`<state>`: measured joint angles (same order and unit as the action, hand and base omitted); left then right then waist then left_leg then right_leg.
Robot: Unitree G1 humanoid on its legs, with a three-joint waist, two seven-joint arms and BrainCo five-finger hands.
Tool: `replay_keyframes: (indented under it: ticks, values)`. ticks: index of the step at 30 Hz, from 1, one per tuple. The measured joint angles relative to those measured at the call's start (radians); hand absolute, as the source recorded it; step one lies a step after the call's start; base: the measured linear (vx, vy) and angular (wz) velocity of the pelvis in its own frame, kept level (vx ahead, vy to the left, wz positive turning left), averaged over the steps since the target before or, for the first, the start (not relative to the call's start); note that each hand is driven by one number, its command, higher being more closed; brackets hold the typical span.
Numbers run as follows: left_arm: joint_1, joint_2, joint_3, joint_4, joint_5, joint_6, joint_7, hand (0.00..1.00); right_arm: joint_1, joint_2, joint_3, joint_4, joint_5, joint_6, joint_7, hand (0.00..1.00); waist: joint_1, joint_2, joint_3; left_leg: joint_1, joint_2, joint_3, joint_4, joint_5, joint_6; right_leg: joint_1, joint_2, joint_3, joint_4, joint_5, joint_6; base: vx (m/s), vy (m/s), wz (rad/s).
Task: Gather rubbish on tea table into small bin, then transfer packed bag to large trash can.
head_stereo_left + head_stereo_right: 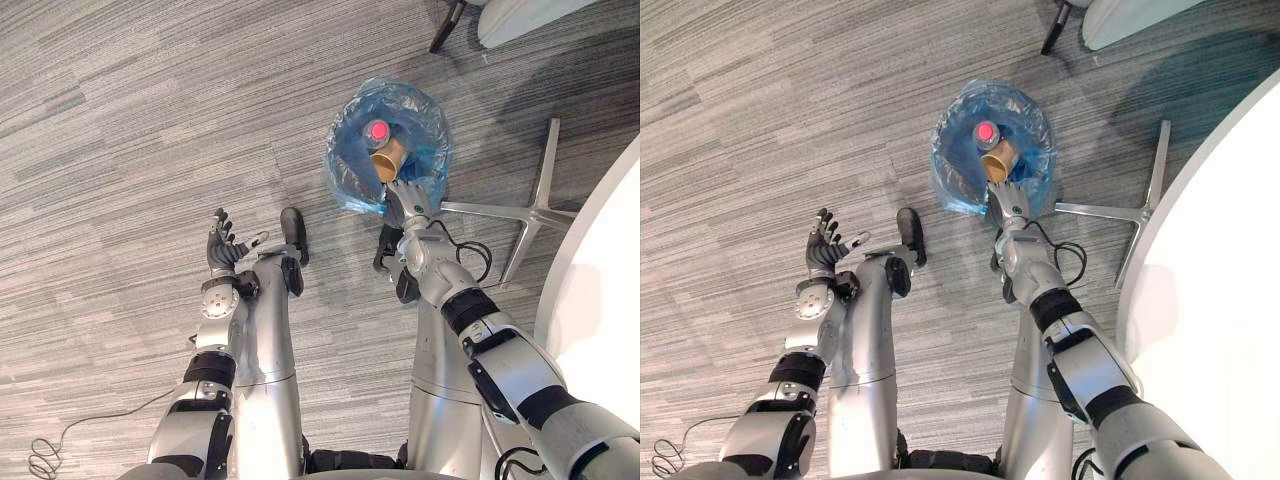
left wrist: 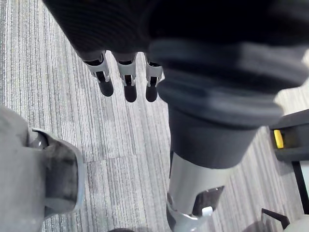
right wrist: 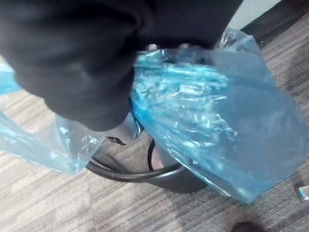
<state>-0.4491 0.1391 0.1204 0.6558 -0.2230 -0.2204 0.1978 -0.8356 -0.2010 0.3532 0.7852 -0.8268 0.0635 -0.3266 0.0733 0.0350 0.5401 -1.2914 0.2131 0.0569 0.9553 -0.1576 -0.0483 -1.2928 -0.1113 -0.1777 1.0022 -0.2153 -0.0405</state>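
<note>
Reaching right hand [image 1: 411, 203] onto near rim of blue bag [image 1: 345, 160] lining small bin [image 3: 140, 175], out on carpet [image 1: 120, 120] ahead. Paper cup [image 1: 388, 160] and pink-capped bottle [image 1: 376, 131] inside bag, so gathering part seemingly done. Probably going for bag edge to bunch it and lift out. Fingers buried in plastic, pinching it. Left hand [image 1: 222, 245] off to side, fingers straight and spread, holding nothing, parked clear of bin.

Grey striped carpet [image 1: 120, 120], silver table base [image 1: 540, 210]
</note>
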Motion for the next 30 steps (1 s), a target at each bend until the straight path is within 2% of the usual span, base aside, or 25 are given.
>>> replay_keyframes:
  ticks: [7, 14, 17, 19, 24, 25, 30]
  values:
    - [0.015, -0.076, -0.019, 0.003, 0.024, 0.024, -0.003, 0.0, 0.151, 0.016, -0.002, -0.243, 0.052, -0.006, -0.002, 1.0, -0.005, -0.002, -0.001, 0.145, 0.014, 0.005, -0.026, -0.009, -0.003, 0.155, 0.015, -0.007, -0.047, 0.0, 0.0, -0.03, 0.007, -0.05]
    - [0.158, -0.07, -0.112, 0.0, 0.047, 0.049, -0.011, 0.0, 0.463, 0.077, -0.014, -0.497, 0.15, -0.021, -0.001, 1.0, -0.008, -0.027, -0.018, 0.438, 0.014, 0.035, -0.159, -0.014, -0.007, 0.446, 0.029, -0.014, -0.189, 0.006, 0.01, -0.01, -0.005, -0.02]
    - [0.271, -0.057, -0.159, -0.003, 0.073, 0.05, -0.024, 0.0, 0.61, 0.128, -0.023, -0.569, 0.192, -0.045, 0.002, 1.0, -0.008, -0.066, -0.085, 0.595, 0.011, 0.061, -0.265, -0.008, -0.016, 0.593, 0.04, -0.009, -0.3, 0.026, 0.025, 0.11, 0.031, -0.07]
    - [0.319, -0.051, -0.175, -0.004, 0.079, 0.05, -0.025, 0.0, 0.662, 0.146, -0.021, -0.606, 0.198, -0.06, 0.006, 1.0, -0.008, -0.081, -0.111, 0.689, 0.002, 0.078, -0.329, -0.002, -0.024, 0.681, 0.043, -0.002, -0.364, 0.041, 0.024, 0.15, 0.056, -0.07]
    - [0.391, -0.021, -0.222, 0.027, 0.089, 0.05, -0.046, 0.0, 0.725, 0.152, -0.021, -0.608, 0.21, -0.098, 0.054, 1.0, -0.029, -0.082, -0.191, 0.841, -0.023, 0.091, -0.476, 0.027, -0.024, 0.843, 0.057, 0.008, -0.54, 0.09, 0.043, 0.17, 0.074, -0.03]
    - [0.407, -0.007, -0.233, 0.038, 0.104, 0.05, -0.048, 0.0, 0.74, 0.152, -0.021, -0.608, 0.211, -0.107, 0.073, 1.0, -0.033, -0.082, -0.209, 0.875, -0.025, 0.099, -0.504, 0.033, -0.019, 0.877, 0.06, 0.011, -0.578, 0.106, 0.037, 0.22, 0.075, -0.05]
    - [0.451, 0.017, -0.248, 0.04, 0.158, 0.058, -0.066, 0.0, 0.807, 0.134, -0.021, -0.611, 0.229, -0.129, 0.123, 1.0, -0.036, -0.083, -0.281, 1.006, -0.055, 0.126, -0.626, 0.058, -0.014, 1.006, 0.06, 0.02, -0.714, 0.146, 0.048, 0.17, 0.05, -0.05]
